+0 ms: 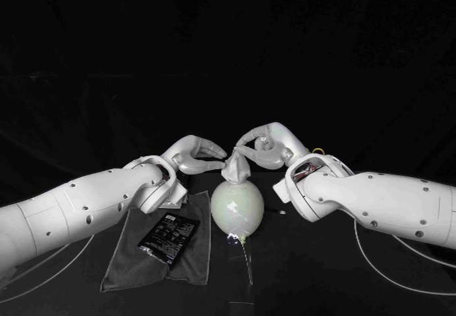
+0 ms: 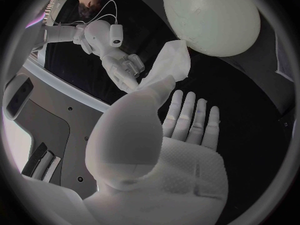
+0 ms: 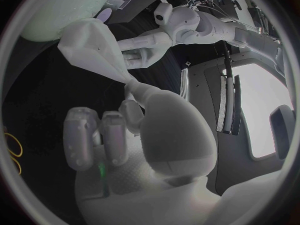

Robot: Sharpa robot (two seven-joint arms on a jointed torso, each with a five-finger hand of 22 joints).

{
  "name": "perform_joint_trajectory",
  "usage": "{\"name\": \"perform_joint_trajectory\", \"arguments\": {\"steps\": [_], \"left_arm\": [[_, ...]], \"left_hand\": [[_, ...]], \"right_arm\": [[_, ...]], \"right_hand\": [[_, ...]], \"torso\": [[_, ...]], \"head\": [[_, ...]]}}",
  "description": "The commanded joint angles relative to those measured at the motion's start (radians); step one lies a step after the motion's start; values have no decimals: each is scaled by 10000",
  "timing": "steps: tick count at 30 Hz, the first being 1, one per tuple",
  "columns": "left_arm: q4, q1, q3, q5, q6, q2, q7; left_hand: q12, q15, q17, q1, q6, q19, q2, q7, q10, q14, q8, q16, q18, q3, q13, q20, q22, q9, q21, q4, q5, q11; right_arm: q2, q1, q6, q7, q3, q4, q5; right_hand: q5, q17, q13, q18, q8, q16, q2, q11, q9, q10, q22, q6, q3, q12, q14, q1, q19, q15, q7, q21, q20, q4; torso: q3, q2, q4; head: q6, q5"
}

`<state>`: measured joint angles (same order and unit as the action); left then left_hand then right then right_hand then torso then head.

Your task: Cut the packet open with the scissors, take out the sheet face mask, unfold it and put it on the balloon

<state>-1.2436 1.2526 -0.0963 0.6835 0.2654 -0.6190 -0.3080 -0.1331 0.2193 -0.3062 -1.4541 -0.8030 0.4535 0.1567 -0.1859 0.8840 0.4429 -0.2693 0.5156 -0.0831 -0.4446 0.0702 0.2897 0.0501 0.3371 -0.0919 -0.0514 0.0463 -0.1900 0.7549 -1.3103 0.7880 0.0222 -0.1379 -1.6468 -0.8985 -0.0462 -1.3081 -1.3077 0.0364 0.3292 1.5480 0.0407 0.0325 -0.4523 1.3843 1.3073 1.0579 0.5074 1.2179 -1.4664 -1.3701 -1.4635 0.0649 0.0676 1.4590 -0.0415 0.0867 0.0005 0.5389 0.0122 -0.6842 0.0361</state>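
The white sheet face mask [image 1: 236, 168] is out of its packet but bunched into a crumpled twist, so I judge the step in hand to be the unfolding. My right hand [image 1: 261, 146] pinches the sheet's narrow upper end between thumb and a finger. My left hand [image 1: 197, 157] is up against the sheet from the left, thumb at its edge and the other fingers straight and apart, and I cannot tell whether it has a real hold. To do this well I would first get a firm left-hand pinch on a separate edge. Then I would draw the hands apart slowly and level, keeping the sheet lifted off the pale oval balloon [image 1: 238, 207] until it opens flat. A sheet like this probably clings to itself, so a quick pull could tear it or slip it free. The mask hangs between the hands, just over the balloon's far end, its lower tip at or near the balloon's skin. It looks thin, limp and creased, folded on itself. The black foil packet [image 1: 169, 237] lies on a dark grey cloth [image 1: 128, 266], left of the balloon.
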Motion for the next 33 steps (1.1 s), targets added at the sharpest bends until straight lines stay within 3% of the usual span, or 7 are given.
{"name": "perform_joint_trajectory", "arguments": {"steps": [1,7,17,24,30,33], "left_arm": [[54,5,18,650,-323,83,0],[47,5,19,674,-514,162,71],[44,4,21,453,-645,258,86],[49,5,21,113,-628,293,-17],[45,6,21,-250,-500,298,-163],[48,6,21,-472,-406,294,-241]], "left_hand": [[-87,-38,70,-97,-149,-72,-5,0,139,143,-63,-98,-161,-100,-13,-17,5,-33,38,-30,18,-39],[-153,-74,285,92,-519,-158,5,68,449,225,-95,-338,-378,-260,-39,1,6,-111,97,-15,15,-142],[-65,-82,479,367,-695,-175,6,162,495,232,-35,-585,-427,-293,-63,15,11,-212,128,106,15,-158],[-28,14,598,607,-1008,-181,-490,234,591,337,-82,-710,-460,-470,-60,21,15,-250,150,451,16,-309],[-72,-62,675,501,-1442,-175,-967,197,888,508,-284,-761,-472,-818,-52,16,18,-177,161,565,15,-139],[-113,-125,700,466,-1609,-128,-1069,170,1113,652,-399,-755,-514,-941,-46,12,26,-114,154,575,15,-38]], "right_arm": [[-11,-8,-15,-102,10,-22,-124],[-12,-8,-21,-102,10,-28,-124],[-25,-8,-41,-95,10,-42,-123],[-28,-8,-79,-75,10,-23,-123],[-25,-8,-103,-53,10,10,-123],[-17,-8,-120,-39,10,32,-123]], "right_hand": [[-25,-2428,-139,-125,215,59,-72,-428,-443,639,2321,60,51,29,-988,-22,-595,56,-12,32,18,12],[-25,-2428,-139,-125,215,59,-72,-428,-443,639,2321,60,51,29,-988,-22,-595,56,-12,32,18,12],[-25,-2428,-139,-125,215,59,-72,-428,-443,639,2321,60,51,29,-988,-22,-595,56,-12,32,18,12],[-25,-2428,-139,-125,215,59,-72,-428,-443,639,2321,60,51,29,-988,-22,-595,56,-12,32,18,12],[-25,-2428,-139,-125,215,59,-72,-428,-443,639,2321,60,51,29,-988,-22,-595,56,-12,32,18,12],[-25,-2428,-139,-125,215,59,-72,-428,-443,639,2321,60,51,29,-988,-22,-595,56,-12,32,18,12]], "torso": [[3,-5,6],[-3,-2,12],[-2,-1,12],[1,-5,9],[-3,-1,5],[-1,0,9]], "head": [[-9,-8],[-19,-1],[-24,-31],[-30,-30],[-29,-28],[-28,-26]]}}
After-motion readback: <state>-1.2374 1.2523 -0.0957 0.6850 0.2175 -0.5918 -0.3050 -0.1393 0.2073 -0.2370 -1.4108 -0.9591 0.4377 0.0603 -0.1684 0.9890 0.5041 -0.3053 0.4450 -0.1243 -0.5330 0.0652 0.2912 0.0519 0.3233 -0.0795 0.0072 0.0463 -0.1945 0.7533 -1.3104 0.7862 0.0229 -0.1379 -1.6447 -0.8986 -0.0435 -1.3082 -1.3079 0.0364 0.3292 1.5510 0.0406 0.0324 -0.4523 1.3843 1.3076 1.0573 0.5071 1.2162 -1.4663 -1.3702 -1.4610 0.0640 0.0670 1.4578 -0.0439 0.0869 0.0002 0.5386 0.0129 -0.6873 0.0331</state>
